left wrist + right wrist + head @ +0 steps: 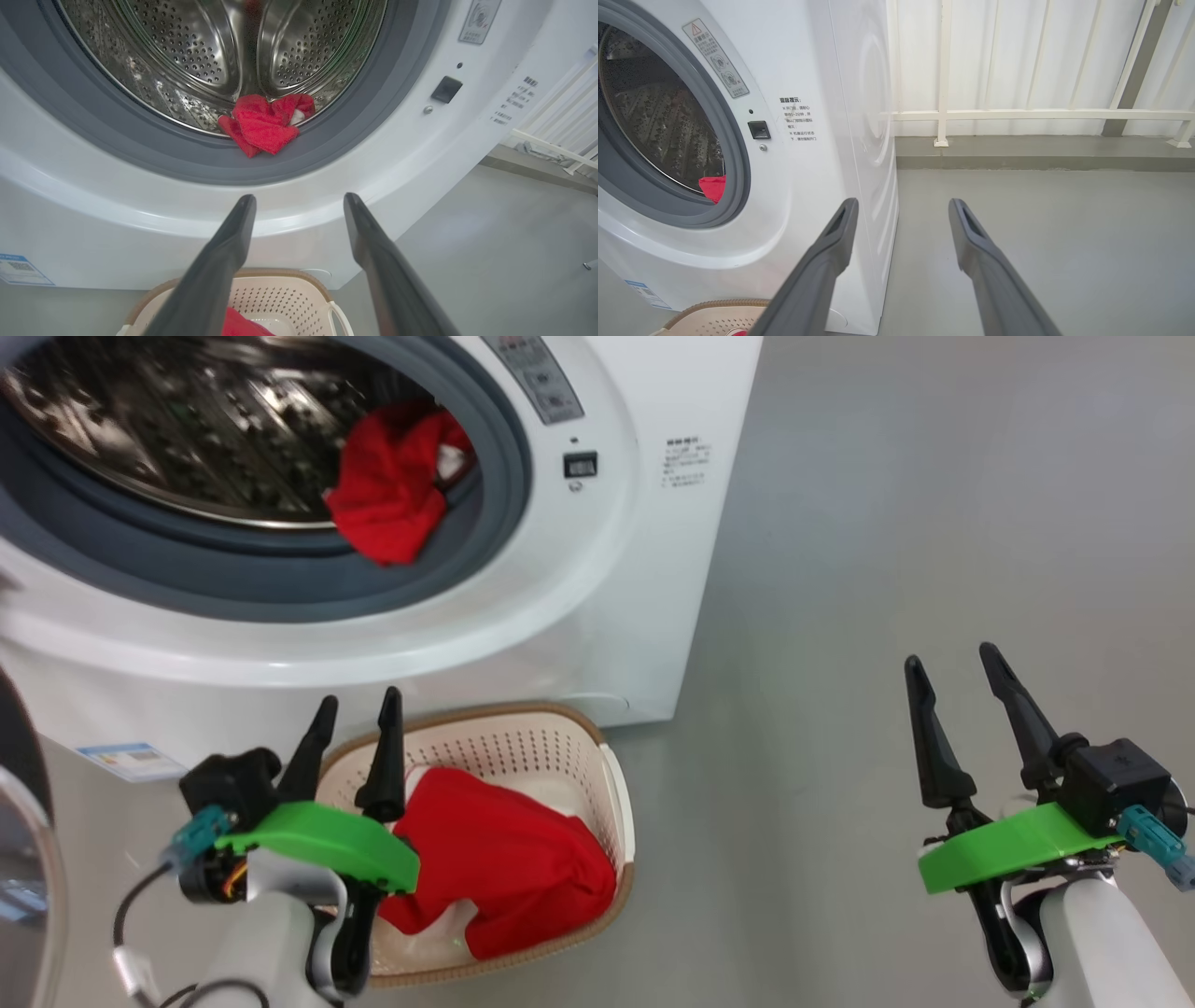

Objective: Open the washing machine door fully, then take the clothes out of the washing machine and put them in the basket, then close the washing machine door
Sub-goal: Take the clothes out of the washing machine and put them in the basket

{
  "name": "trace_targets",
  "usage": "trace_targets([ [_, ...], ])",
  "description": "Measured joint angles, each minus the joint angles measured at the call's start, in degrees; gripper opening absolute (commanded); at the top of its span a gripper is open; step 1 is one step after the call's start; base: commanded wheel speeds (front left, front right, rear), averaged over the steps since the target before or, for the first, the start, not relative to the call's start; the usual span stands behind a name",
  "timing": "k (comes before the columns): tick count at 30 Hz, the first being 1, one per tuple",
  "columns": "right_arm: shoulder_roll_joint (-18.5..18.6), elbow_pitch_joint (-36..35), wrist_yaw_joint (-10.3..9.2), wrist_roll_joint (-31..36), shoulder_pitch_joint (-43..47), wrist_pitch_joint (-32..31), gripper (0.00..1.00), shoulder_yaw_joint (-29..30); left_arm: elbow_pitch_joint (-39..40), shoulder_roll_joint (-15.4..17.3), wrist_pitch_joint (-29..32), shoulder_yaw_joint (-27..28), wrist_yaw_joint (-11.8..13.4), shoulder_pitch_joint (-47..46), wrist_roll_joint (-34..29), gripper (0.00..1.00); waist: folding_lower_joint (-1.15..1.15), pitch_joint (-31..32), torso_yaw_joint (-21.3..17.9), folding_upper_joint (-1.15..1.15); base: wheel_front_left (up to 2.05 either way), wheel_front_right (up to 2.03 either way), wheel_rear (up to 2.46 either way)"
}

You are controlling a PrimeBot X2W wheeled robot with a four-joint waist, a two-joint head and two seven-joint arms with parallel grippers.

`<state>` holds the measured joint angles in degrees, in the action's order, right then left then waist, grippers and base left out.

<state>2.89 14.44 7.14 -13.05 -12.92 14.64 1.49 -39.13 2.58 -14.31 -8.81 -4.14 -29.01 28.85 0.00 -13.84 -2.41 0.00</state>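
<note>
My left gripper (360, 697) was nearest, low on the left. Its two dark fingers were spread wide and there was nothing between them. It hung above the near left part of the basket (624, 803), which stood on the floor (887, 569) just in front of the washing machine (644, 616). In the basket lay a red garment (504, 859), which filled most of it.

My right gripper (950, 655) was well apart on the right, above the floor, also wide open and holding nothing.

At the left edge the door (17, 747) showed as a piece of black rim and clear glass, standing open beside the machine.

Farther away, the round opening of the machine was uncovered, with the grey rubber ring (280, 574) around the steel drum (187, 420). The other red garment (387, 490) lay at the lower right of the drum's mouth. It hung over the rubber ring and a little white showed on it.

Beyond the machine, on the far right, a white railing (1017, 114) stood along a white wall.
</note>
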Motion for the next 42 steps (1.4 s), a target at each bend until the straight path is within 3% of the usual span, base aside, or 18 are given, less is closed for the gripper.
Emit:
trace_targets([
  [12,-0.2,-3.4,0.0,1.3,4.6,0.0,1.0,3.1,23.3,0.0,-0.2,2.9,4.2,13.3,-6.9,1.0,0.0,6.6,1.5,0.0,0.0,0.0,0.0],
  [27,-0.6,-8.6,0.0,2.1,13.9,0.0,1.0,5.3,29.0,0.7,2.2,2.8,5.7,25.1,-7.4,1.0,0.0,14.1,1.5,0.0,0.0,0.0,0.0],
  [42,-0.8,-10.0,0.0,2.1,16.4,0.0,1.0,5.1,31.6,1.3,4.2,2.5,6.7,28.1,-6.5,1.0,0.0,15.5,1.1,0.0,0.0,0.0,0.0],
])
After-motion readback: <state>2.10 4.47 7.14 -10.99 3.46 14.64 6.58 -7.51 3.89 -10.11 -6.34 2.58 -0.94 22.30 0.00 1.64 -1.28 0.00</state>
